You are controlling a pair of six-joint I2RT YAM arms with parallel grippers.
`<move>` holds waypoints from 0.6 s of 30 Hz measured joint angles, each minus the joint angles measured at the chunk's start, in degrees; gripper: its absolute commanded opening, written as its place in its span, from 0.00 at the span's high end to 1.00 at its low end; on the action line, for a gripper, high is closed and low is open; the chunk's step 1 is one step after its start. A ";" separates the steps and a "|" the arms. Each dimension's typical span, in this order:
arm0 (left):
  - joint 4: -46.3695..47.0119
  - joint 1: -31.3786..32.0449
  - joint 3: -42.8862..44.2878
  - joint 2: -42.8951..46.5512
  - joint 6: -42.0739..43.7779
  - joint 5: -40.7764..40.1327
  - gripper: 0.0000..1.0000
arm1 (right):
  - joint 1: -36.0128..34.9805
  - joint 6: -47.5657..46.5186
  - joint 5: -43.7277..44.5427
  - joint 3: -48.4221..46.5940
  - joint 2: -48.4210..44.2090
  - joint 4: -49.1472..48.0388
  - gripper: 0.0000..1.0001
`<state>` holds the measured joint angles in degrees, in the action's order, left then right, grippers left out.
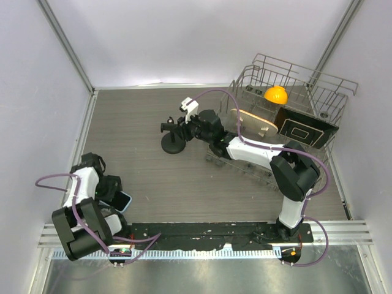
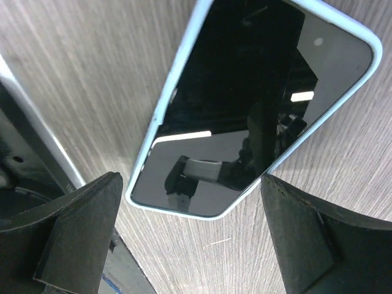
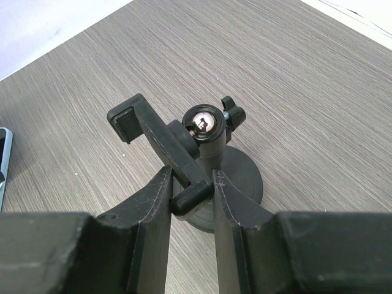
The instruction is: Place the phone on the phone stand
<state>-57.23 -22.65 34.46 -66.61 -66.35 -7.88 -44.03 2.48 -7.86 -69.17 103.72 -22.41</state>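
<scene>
Grey wood-grain table (image 1: 184,184); right gripper (image 3: 191,184) is clamped on the phone stand (image 3: 242,177), and left gripper (image 2: 193,236) hangs wide apart over the flat-lying phone (image 2: 245,104).

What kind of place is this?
Likely a robot test cell, not a home: plain white walls box in a small wood-grain table, with staged props, a dish rack and a phone stand.

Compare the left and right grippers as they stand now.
The left gripper is wide open and holds nothing; the right gripper is shut on the clamp arm of the phone stand. The left hovers over the phone lying flat near the front left of the table; the right reaches out to mid-table. Both have black fingers aimed at a task item.
</scene>
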 measured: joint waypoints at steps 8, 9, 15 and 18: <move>4.94 -0.42 -1.22 -3.67 2.16 4.09 0.00 | 0.35 0.00 -0.24 0.02 -0.04 -0.07 0.96; 5.18 -0.42 -1.29 -3.67 2.34 4.33 0.00 | 0.35 0.00 -0.24 0.02 -0.04 -0.07 0.92; 6.71 -0.46 -1.60 -3.48 2.80 5.79 0.28 | 0.39 0.00 -0.24 0.02 -0.04 -0.07 0.56; 7.26 -0.46 -1.90 -2.29 3.02 6.10 0.43 | 0.39 0.00 -0.48 -0.02 -0.04 -0.48 0.44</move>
<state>-49.98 -23.11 32.56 -68.90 -63.33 -1.78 -43.64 2.48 -8.34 -69.19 103.68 -22.90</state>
